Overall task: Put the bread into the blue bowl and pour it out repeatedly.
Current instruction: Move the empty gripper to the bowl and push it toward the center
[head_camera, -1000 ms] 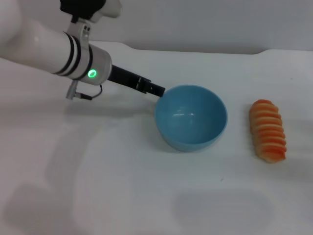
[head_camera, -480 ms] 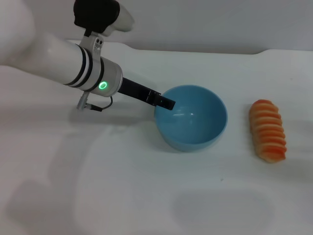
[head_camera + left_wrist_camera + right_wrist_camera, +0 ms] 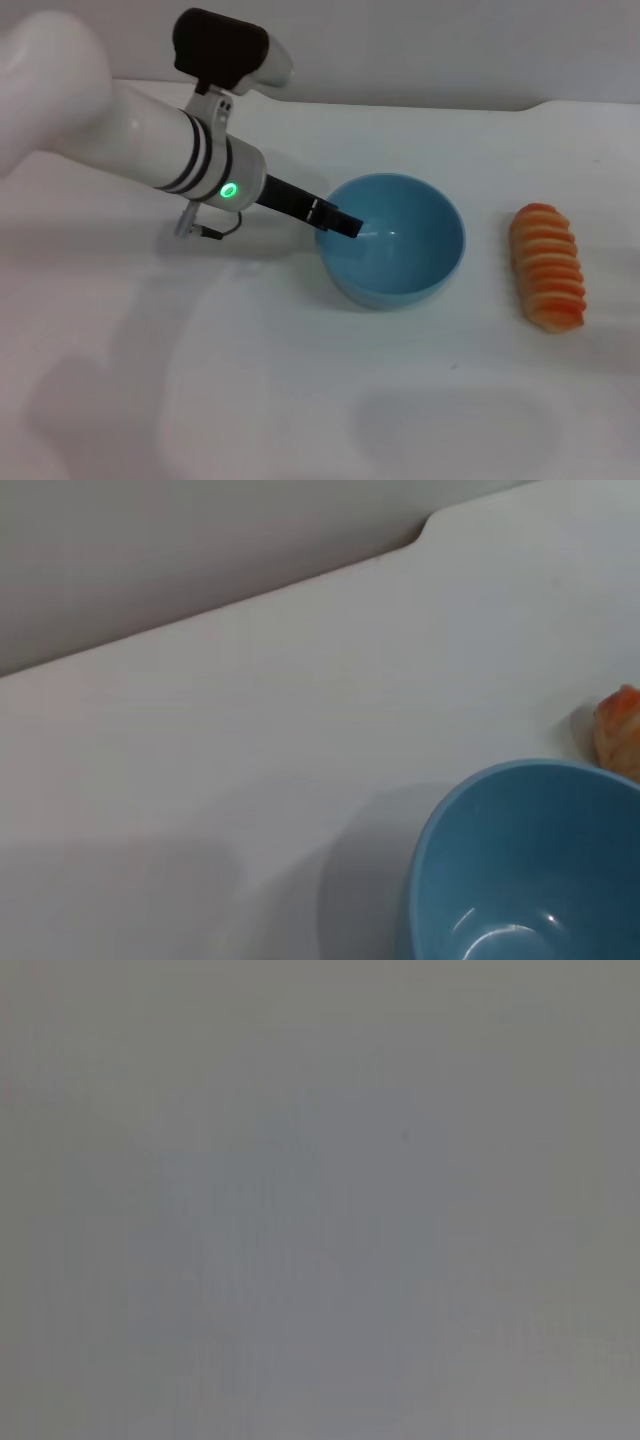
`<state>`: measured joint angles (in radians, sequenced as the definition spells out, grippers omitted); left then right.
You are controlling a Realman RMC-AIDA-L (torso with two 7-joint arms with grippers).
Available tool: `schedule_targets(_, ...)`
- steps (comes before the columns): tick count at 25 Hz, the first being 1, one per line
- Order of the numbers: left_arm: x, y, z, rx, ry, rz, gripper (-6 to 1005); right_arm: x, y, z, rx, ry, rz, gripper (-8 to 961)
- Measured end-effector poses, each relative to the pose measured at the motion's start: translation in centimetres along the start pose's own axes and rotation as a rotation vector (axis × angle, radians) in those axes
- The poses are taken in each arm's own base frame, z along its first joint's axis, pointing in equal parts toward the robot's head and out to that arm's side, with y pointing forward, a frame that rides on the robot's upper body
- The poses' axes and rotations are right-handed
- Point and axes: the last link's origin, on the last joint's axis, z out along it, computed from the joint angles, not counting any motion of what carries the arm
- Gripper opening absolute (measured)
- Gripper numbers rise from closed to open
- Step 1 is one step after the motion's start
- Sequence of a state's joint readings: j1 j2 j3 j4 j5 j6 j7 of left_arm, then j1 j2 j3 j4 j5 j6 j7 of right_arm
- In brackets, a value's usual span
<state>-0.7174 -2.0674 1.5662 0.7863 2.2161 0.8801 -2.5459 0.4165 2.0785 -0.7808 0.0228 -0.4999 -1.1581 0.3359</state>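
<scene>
No text, label, brand, number or sign can be read anywhere in these views. The bowl (image 3: 391,240), the bread (image 3: 547,266) and the tabletop (image 3: 300,400) are all plain and unmarked. The left arm (image 3: 150,150) bears only black bands and a green light, no lettering.

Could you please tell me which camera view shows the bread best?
The head view: the whole bread lies on the table to the right of the blue bowl. The left wrist view catches only its end at the edge. The right wrist view shows none of it.
</scene>
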Motion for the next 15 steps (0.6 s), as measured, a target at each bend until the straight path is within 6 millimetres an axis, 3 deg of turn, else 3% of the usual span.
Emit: schedule_targets(15, -0.4, 0.0, 1.6, 0.046, 0.038, -0.009, 864, 0.1, -0.2, -0.2, 0.009, 0.003, 0.006, 626)
